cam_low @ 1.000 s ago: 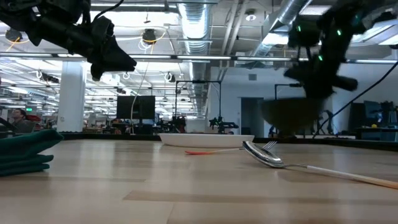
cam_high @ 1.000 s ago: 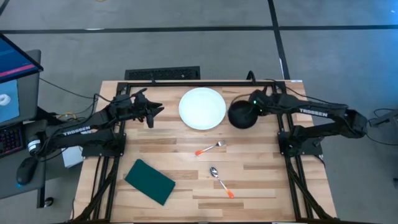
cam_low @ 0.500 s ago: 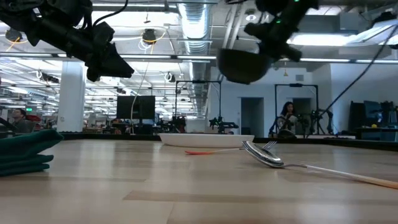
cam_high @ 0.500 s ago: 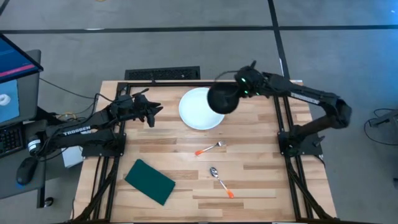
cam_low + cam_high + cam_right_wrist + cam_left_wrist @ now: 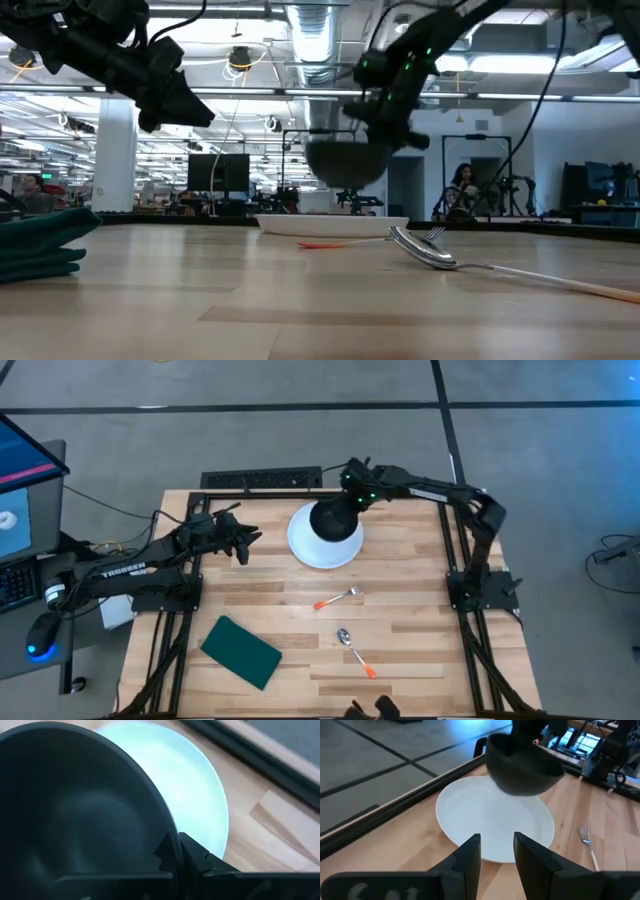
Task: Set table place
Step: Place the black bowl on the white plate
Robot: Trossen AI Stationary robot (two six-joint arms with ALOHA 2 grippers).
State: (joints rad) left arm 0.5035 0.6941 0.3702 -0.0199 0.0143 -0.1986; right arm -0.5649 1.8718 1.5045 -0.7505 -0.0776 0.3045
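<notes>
The black bowl (image 5: 334,520) is held by its rim in the right gripper (image 5: 350,493), whose fingers are pinched shut on the rim edge, as is shown in the right wrist view. In the high view the bowl is seen just above centre of the frame, over the white plate (image 5: 312,548) on the wooden table (image 5: 420,630). In the low view the bowl (image 5: 346,160) is seen hanging clear above the plate (image 5: 333,224), not touching it. A lowering onto the plate is judged to be the coming move. The left gripper (image 5: 243,543) is held open at the plate's left, empty. A fork (image 5: 338,599) and a spoon (image 5: 354,651) lie below centre, and a green pad (image 5: 241,651) lies at lower left.
</notes>
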